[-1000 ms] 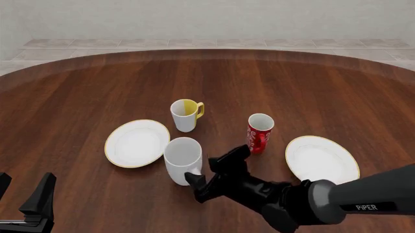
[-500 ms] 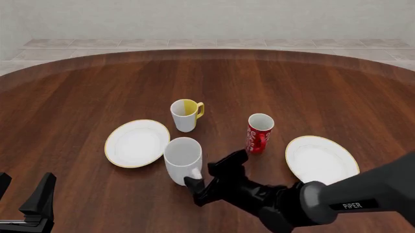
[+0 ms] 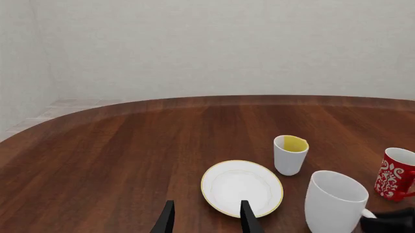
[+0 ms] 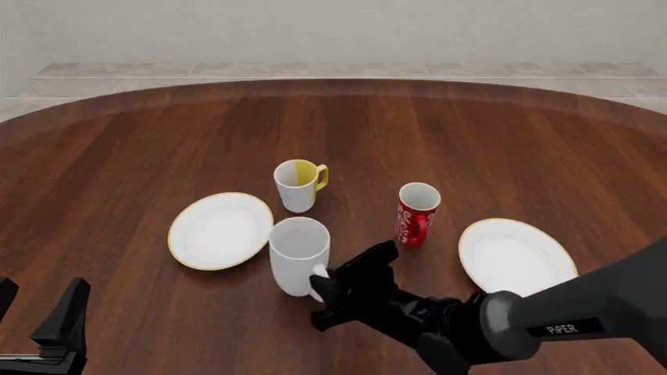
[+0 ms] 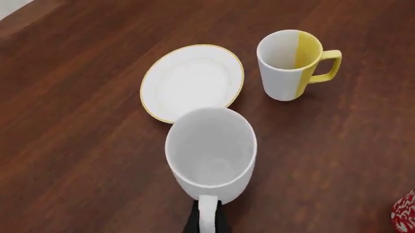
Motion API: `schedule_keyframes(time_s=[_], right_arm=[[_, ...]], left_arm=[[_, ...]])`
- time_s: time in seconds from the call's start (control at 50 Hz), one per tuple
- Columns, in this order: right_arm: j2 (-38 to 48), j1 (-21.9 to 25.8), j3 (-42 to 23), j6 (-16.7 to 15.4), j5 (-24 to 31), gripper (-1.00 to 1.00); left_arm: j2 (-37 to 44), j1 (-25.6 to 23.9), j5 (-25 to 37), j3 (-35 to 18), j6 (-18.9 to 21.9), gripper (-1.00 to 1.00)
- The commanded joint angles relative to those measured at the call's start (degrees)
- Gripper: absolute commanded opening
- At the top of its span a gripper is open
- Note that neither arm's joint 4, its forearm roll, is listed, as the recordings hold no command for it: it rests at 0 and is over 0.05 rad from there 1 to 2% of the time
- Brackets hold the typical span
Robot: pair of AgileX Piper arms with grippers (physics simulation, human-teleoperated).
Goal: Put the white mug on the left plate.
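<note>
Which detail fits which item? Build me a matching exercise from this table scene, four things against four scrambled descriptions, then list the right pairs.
Things:
1. white mug
2. yellow-handled mug
3. red mug
4. left plate

Descriptions:
A. flat, round, with a thin gold rim
B. handle pinched by the right gripper
C. white patterning on its side
D. yellow inside, farthest back of the mugs

Pairs: 1-B, 2-D, 3-C, 4-A
</note>
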Motion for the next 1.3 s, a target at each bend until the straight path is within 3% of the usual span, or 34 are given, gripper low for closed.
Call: schedule_keyframes(time_s=[0.02,0.18,0.74,1.04,1.3], right_arm=[[0.1,-0.8,0.5,-0.5,0.1,-1.00],[-1.3,-1.3,0.5,-1.3,1.0,-1.00],[-13.9,-5.1,-2.6,-11.9,12.3,-1.00],[-14.1,-4.6,-9.0,-16.1,16.4,-1.00],[-12.3,-3.8,-15.3,-17.2,18.9,-1.00]], left_arm=[[0.0,0.0,0.0,0.0,0.0,1.00],[0.0,0.0,0.0,0.0,0.0,1.00],[0.0,0.0,0.0,0.0,0.0,1.00],[0.0,0.0,0.0,0.0,0.0,1.00],[0.0,0.0,0.0,0.0,0.0,1.00]])
